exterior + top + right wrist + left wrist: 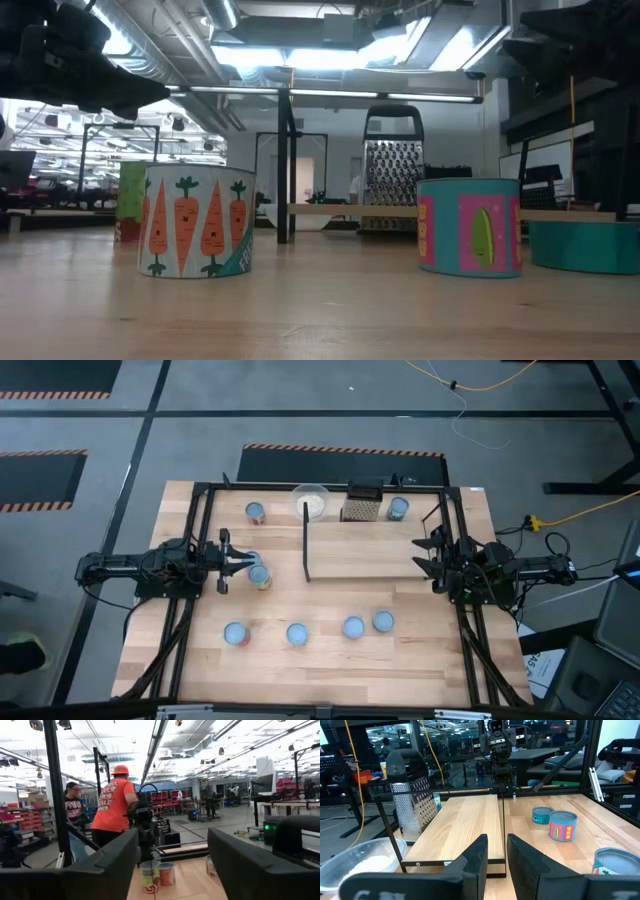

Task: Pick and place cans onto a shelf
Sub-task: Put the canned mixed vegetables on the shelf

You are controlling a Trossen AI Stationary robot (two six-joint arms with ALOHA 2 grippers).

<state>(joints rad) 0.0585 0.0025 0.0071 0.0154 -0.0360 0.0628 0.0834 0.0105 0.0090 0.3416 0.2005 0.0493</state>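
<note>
where the left gripper (243, 563) hovers, two cans (258, 572) partly hidden, jaws apart

We see two arms, both matte black throughout. The left arm (140, 570) consists of boxy, segmented links ending in the left tool (243, 564), whose two slim dark fingers (475, 862) show as broad, flat, smooth slabs with slanted tips. The right arm (520, 570) matches it in colour and build; its right tool (422, 555) carries equally thick black fingers (107, 865). We note dark cables trailing from both arm bases.
</note>
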